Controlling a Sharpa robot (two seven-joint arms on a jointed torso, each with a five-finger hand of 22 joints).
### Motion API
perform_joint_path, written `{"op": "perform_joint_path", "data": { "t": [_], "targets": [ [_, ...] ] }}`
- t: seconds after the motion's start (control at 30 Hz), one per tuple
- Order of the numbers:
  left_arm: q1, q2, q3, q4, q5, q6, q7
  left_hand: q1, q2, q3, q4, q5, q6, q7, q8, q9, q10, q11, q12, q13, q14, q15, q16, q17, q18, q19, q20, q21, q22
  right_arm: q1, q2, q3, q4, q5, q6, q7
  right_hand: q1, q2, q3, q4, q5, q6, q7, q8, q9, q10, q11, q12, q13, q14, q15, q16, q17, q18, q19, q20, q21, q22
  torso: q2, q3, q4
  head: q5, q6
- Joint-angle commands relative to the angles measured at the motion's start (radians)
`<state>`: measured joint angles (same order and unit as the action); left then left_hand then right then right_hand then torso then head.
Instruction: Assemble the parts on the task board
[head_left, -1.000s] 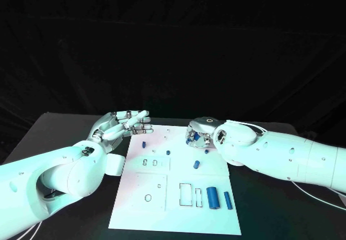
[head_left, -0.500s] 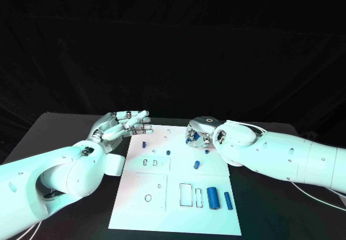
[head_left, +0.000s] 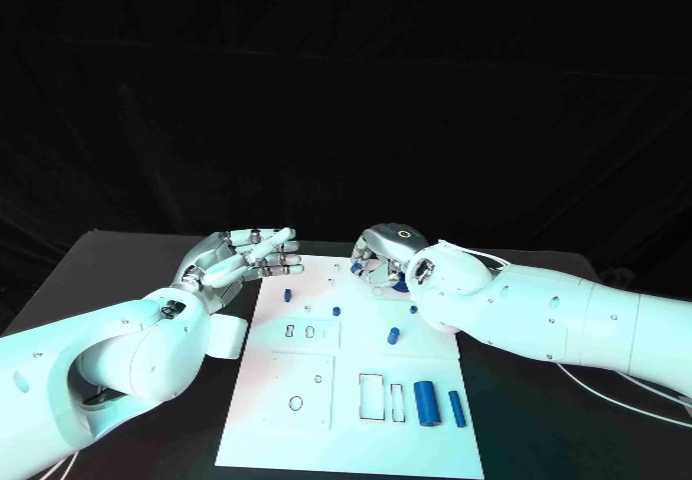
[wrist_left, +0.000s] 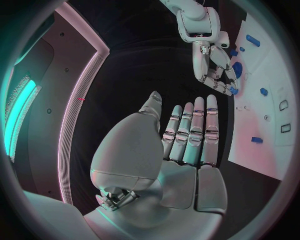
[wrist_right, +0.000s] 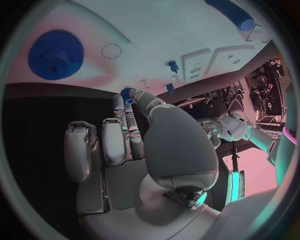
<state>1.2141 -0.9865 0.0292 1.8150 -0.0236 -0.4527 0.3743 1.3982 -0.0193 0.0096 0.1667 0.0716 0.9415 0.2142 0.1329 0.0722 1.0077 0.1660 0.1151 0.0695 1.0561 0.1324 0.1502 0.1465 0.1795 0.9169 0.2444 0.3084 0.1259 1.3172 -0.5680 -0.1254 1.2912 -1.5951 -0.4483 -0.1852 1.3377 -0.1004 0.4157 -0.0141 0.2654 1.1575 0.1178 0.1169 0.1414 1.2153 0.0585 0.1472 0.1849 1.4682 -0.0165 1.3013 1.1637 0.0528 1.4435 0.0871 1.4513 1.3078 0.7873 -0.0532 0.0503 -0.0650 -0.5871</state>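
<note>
Black bench: your right hand seemingly pinches a small gear; lower it squarely onto the board. Left hand idles, released.

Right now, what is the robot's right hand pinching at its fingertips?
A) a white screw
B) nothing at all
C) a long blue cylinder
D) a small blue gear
D: in the right wrist view the right hand pinches a small blue gear at its fingertips, above the task board, where a large blue gear lies.
</note>
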Motion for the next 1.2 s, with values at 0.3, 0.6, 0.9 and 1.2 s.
{"op": "perform_joint_path", "data": {
  "t": [0.3,0.6,0.9,1.2],
  "targets": [
    [0.001,0.006,0.001,-0.005,0.006,0.023,0.005,-0.003,0.012,-0.007,-0.006,-0.004,0.004,0.005,-0.010,-0.001,0.000,0.008,-0.008,-0.001,-0.012,0.003,-0.017,0.001,0.003,-0.006,0.003,-0.002,-0.004,-0.007,0.087,0.000,-0.080,0.023,-0.043,-0.027,-0.003,-0.008,0.001,0.008,0.016,-0.009,0.005,0.000,0.003,0.004,-0.002,-0.005,0.005,0.037,-0.004,0.008,0.003,-0.008,0.003,0.000,0.002,0.070,0.001,-0.0002,0.0011,0.004,-0.002],
    [0.002,0.007,0.001,-0.010,0.009,0.020,0.006,-0.003,0.014,-0.008,-0.007,-0.004,0.005,0.005,-0.012,-0.001,0.000,0.008,-0.010,0.000,-0.016,0.005,-0.024,0.001,0.003,-0.010,0.005,-0.004,-0.006,-0.019,0.125,0.000,-0.123,0.035,-0.046,-0.025,-0.009,-0.011,0.000,0.011,0.021,-0.010,0.006,-0.001,0.005,0.004,-0.001,-0.006,0.006,0.037,-0.003,0.009,0.003,-0.008,0.000,0.001,0.000,0.068,0.003,-0.0001,0.0020,0.010,-0.001],
    [0.002,0.007,0.001,-0.010,0.009,0.021,0.005,-0.003,0.014,-0.010,-0.009,-0.004,0.005,0.006,-0.013,-0.001,0.001,0.009,-0.012,0.000,-0.019,0.006,-0.030,0.001,0.003,-0.014,0.006,-0.007,-0.008,-0.022,0.141,0.000,-0.145,0.036,-0.042,-0.031,-0.010,-0.012,0.000,0.012,0.022,-0.012,0.006,-0.002,0.005,0.002,-0.001,-0.007,0.006,0.037,-0.003,0.008,0.002,-0.007,-0.001,0.001,-0.001,0.065,0.004,-0.0008,0.0004,0.013,-0.001],
    [0.004,0.007,0.001,-0.013,0.009,0.022,0.005,-0.003,0.015,-0.010,-0.009,-0.004,0.005,0.006,-0.014,-0.001,0.001,0.009,-0.012,0.000,-0.020,0.006,-0.031,0.001,0.003,-0.015,0.007,-0.007,-0.009,-0.022,0.155,0.000,-0.159,0.027,-0.052,-0.049,-0.011,-0.013,0.000,0.012,0.022,-0.013,0.006,-0.003,0.005,0.002,0.000,-0.008,0.006,0.036,-0.003,0.007,0.000,-0.006,-0.004,0.001,-0.003,0.062,0.003,-0.0007,0.0018,0.015,-0.001]
  ]
}}
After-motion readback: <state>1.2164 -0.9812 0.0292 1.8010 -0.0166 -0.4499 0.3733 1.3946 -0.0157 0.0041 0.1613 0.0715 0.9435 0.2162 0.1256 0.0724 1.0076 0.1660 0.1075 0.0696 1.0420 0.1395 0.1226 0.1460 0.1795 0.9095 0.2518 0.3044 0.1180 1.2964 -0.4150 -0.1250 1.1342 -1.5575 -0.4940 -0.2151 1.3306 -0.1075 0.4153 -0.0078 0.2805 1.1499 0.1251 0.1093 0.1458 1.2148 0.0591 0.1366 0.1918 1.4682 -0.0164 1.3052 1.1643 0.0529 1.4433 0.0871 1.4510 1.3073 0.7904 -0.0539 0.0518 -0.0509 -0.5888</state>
